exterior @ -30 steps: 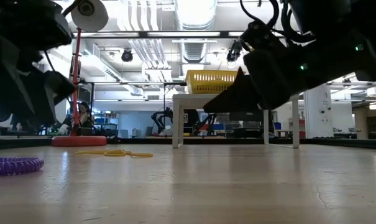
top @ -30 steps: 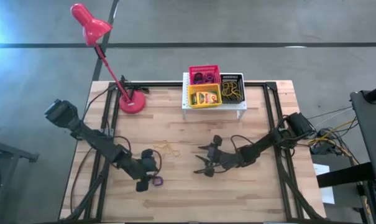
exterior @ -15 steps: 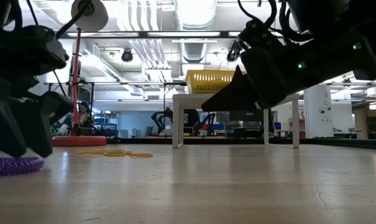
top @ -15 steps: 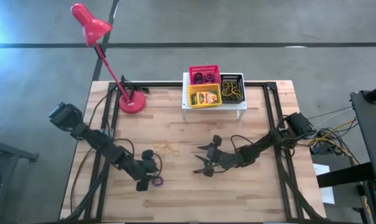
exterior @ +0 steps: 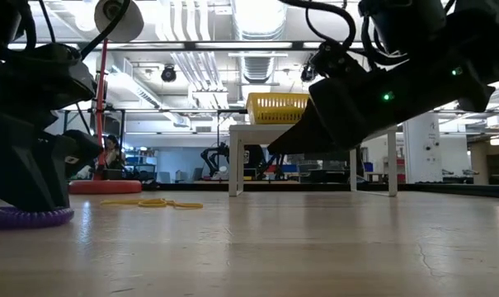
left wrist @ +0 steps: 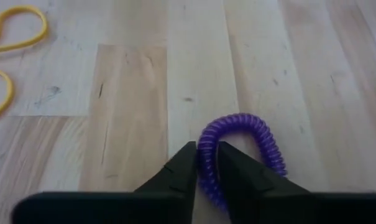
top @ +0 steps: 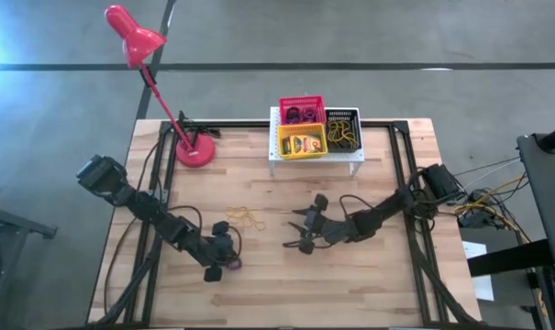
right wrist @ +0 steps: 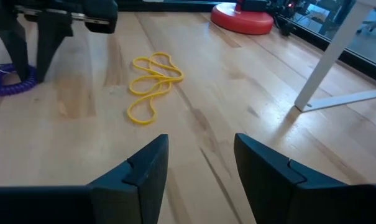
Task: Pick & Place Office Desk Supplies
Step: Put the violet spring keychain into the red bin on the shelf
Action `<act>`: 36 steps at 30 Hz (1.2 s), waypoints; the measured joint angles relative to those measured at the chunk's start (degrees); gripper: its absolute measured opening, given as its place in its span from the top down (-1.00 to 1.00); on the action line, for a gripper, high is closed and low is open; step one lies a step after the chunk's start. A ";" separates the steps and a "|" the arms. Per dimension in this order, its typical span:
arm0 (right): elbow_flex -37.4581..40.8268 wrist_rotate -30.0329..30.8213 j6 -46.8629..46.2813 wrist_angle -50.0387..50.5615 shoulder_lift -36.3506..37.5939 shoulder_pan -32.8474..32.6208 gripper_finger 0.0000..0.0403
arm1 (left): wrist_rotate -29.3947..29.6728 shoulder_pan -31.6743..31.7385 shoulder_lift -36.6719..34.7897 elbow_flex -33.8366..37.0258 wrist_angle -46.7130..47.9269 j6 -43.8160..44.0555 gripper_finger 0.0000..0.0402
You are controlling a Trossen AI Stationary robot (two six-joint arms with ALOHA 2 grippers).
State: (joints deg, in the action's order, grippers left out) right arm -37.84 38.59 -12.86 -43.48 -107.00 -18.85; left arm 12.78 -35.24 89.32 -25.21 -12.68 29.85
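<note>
Baskets (top: 317,128) on shelf (top: 316,153) already holding supplies. Left gripper (left wrist: 205,167) pinching purple loop (left wrist: 240,149) narrowly on table; yellow loops (right wrist: 151,84) waiting. Right gripper (right wrist: 200,165) hovering wide, empty.

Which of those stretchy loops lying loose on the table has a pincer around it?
The purple coiled loop: the left pincer straddles its strand. The yellow loops lie untouched nearby.

Purple coiled elastic loop (left wrist: 237,146) flat on wood, pinched at one side by left gripper (left wrist: 204,163)
</note>
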 joint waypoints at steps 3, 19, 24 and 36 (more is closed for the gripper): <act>0.31 0.00 0.00 0.00 0.00 0.54 0.13 | 0.02 0.04 0.02 -0.01 0.10 -0.63 0.80; 4.13 -4.50 -8.76 3.90 0.00 0.52 0.13 | 0.13 11.53 -2.03 -9.70 0.09 -14.75 0.94; 7.18 -4.14 -15.53 3.91 0.00 -1.50 0.15 | 0.25 20.74 -2.27 -17.81 3.66 -26.76 0.95; 11.12 9.61 -27.67 3.88 -0.01 -9.81 0.18 | -2.89 41.81 6.26 -53.77 22.39 -50.58 0.95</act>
State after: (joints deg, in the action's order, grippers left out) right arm -26.72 48.20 -40.53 -39.60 -107.01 -28.66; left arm 9.88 6.56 95.58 -78.98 9.71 -20.73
